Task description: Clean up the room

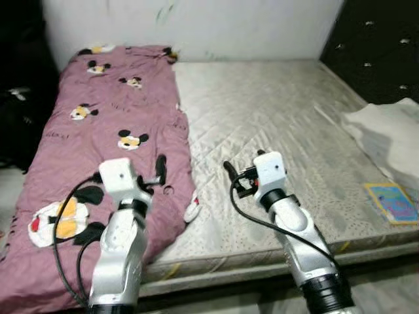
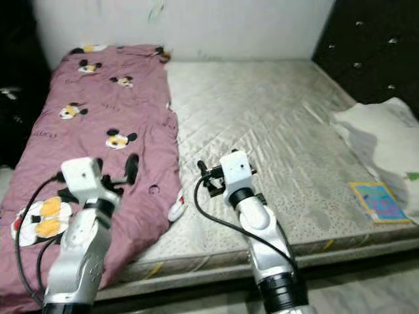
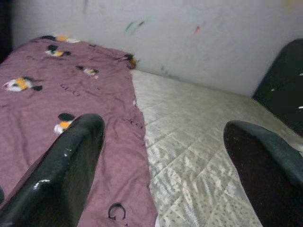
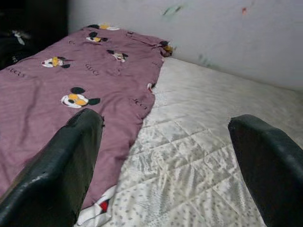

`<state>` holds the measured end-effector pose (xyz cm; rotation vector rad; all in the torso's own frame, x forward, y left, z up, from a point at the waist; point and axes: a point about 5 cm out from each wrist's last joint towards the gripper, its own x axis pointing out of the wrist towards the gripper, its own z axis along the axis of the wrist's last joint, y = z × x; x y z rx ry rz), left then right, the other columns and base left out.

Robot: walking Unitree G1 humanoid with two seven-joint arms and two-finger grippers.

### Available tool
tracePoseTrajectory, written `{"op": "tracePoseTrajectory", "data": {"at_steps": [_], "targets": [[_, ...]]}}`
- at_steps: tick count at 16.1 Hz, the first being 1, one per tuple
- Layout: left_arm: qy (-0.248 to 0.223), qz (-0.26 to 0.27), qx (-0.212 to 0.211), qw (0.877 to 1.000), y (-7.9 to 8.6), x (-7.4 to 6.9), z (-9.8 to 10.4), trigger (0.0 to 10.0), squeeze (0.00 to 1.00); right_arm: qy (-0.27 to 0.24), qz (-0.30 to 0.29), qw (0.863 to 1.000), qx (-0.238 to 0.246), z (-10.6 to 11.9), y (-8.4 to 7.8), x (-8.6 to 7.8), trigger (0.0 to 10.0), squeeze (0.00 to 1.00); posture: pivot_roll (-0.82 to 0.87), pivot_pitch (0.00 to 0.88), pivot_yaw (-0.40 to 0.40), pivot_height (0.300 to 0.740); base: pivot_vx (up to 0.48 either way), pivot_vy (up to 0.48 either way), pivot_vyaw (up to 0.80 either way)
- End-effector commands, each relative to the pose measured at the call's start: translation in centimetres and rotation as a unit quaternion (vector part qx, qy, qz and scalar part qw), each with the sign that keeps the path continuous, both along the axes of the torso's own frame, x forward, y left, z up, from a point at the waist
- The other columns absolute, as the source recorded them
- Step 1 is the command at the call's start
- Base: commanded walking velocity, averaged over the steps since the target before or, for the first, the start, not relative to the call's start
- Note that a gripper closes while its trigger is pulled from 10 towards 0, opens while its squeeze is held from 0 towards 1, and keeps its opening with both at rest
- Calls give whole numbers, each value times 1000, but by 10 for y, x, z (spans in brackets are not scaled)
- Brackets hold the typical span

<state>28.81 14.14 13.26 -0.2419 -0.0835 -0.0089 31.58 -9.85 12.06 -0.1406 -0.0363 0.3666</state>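
Mauve blanket with cartoon-mouse print lies flat along the robot's left part of the bed, reaching up to the white wall. Its inner edge runs down the bare quilted mattress; the near end drapes over the mattress front.

Left gripper hovers high above the blanket near that inner edge, jaws spread wide, holding nothing. Right gripper hangs over bare mattress just beside the same edge, jaws likewise wide apart and empty.

Far right of the bed: a white cloth heaped by the dark headboard, with a small colourful booklet near the mattress front edge.

Judgement: step in hand looks like taking hold of the blanket to spread or fold it; nothing gripped yet.

Doing it well:
- Lower both grippers onto the edge itself, not mid-panel, so the fingers pinch fabric.
- Close fully before lifting.
- Keep the two grips apart to stop bunching.
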Motion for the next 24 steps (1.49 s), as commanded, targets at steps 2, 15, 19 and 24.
{"op": "tracePoseTrajectory", "data": {"at_steps": [2, 15, 19, 24], "targets": [[2, 6, -3, 1000, 4, 0, 0, 10000, 0, 0, 29, 1000, 2, 2, 14, -3, 10000, 0, -29, 76, -58, 740, 0, 480, 0], [-18, -1, 5, 1000, 1, -1, 4, 10000, 0, 12, 24, 1000, 3, -1, 13, -1, 10000, 0, -22, 76, -63, 740, 0, 167, 0], [-12, -4, 6, 1000, -1, -2, 2, 10000, 0, 14, 25, 1000, -1, -2, 13, 0, 10000, 0, -22, 74, -67, 740, 0, 471, 0], [-33, -10, 9, 999, -2, -1, 7, 10000, 0, 12, 26, 1000, -4, -2, 13, 0, 10000, 0, -22, 67, -66, 740, 0, 169, 0]]}}
